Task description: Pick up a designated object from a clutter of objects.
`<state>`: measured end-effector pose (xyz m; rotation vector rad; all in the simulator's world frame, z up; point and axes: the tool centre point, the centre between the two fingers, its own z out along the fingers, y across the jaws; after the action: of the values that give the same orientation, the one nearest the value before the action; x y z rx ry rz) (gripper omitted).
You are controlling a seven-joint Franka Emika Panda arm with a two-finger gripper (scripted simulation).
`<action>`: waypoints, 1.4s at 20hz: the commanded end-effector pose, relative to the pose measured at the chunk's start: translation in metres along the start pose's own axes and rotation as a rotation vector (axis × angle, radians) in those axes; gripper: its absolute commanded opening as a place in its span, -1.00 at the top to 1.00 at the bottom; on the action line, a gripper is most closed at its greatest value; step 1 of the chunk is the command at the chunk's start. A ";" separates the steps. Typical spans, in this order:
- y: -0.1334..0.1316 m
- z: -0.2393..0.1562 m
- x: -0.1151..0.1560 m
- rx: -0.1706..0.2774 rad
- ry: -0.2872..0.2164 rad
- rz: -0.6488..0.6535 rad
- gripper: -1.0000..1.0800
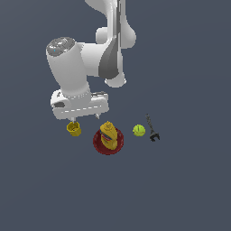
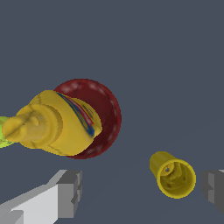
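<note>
- The gripper (image 1: pixel 84 118) hangs low over the yellow cup (image 1: pixel 74 128), fingers spread wide and holding nothing; in the wrist view the cup (image 2: pixel 173 174) sits between the finger pads (image 2: pixel 70 194), nearer one.
- No tabletop edges show; the cup is the clutter's end at the exterior view's left.
- The mustard bottle (image 1: pixel 108 134) stands on the dark red plate (image 1: pixel 100 144).
- Then come the tennis ball (image 1: pixel 139 131) and the black clamp tool (image 1: pixel 152 129).

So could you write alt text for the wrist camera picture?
A small yellow cup stands upright between the open claw's two grey fingers, untouched. Behind it, a yellow mustard bottle stands on a dark red plate.
</note>
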<state>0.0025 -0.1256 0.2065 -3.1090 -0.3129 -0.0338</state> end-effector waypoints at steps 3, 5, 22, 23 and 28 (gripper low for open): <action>0.028 0.030 -0.015 -0.001 -0.004 -0.051 -0.92; 0.040 0.043 -0.023 -0.003 -0.006 -0.073 -0.92; 0.094 0.105 -0.072 -0.012 -0.024 -0.181 -0.92; 0.095 0.106 -0.072 -0.012 -0.024 -0.183 -0.92; 0.095 0.108 -0.073 -0.012 -0.025 -0.181 -0.92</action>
<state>-0.0477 -0.2311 0.0968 -3.0842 -0.5955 0.0004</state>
